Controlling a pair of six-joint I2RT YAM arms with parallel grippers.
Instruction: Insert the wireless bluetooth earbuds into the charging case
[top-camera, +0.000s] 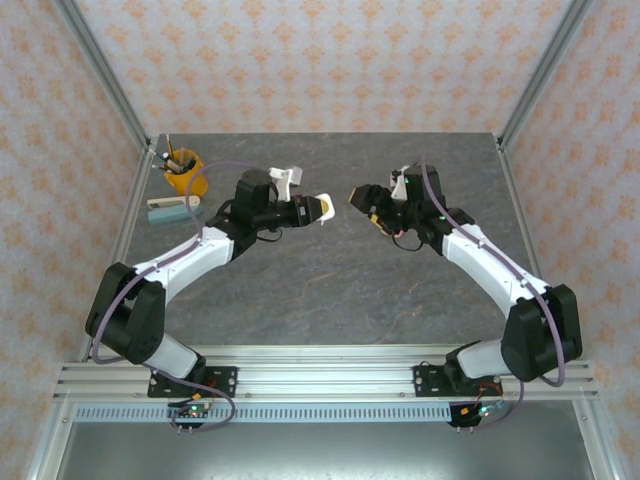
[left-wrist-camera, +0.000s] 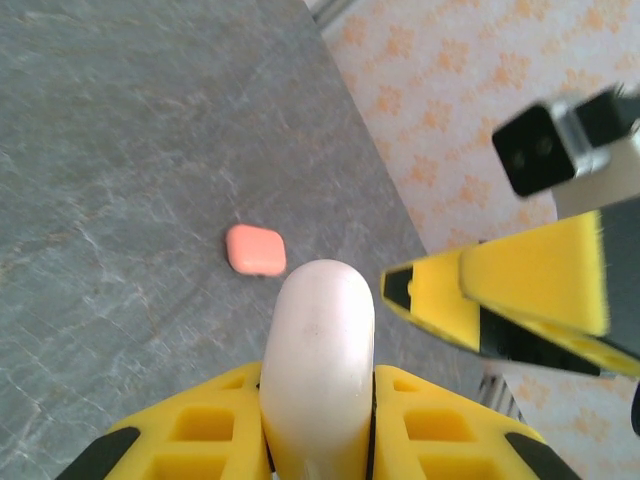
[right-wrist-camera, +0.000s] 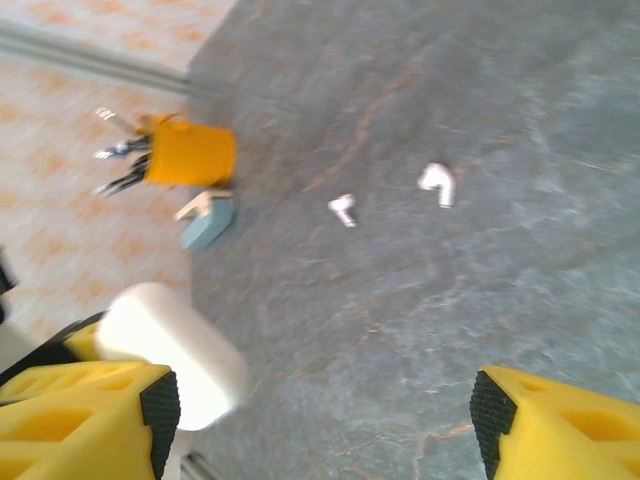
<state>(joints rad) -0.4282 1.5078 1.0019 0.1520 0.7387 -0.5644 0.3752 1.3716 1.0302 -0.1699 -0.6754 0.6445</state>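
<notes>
My left gripper (left-wrist-camera: 318, 405) is shut on a white pebble-shaped charging case (left-wrist-camera: 318, 340), which sticks out forward between the yellow fingers (left-wrist-camera: 200, 440). From above, that gripper (top-camera: 318, 207) hangs over the middle of the table, facing my right gripper (top-camera: 358, 198) a short gap away. The right gripper (right-wrist-camera: 320, 415) stands open with nothing between its fingers; the white case (right-wrist-camera: 170, 360) is beside its left finger. Two white earbuds (right-wrist-camera: 342, 209) (right-wrist-camera: 437, 184) lie loose on the grey table beyond. A salmon-orange case (left-wrist-camera: 256, 250) lies shut on the table.
An orange cup (top-camera: 183, 170) holding tools stands at the back left, with a teal object (top-camera: 175, 210) lying beside it. Metal frame posts and patterned walls enclose the grey table (top-camera: 330, 290).
</notes>
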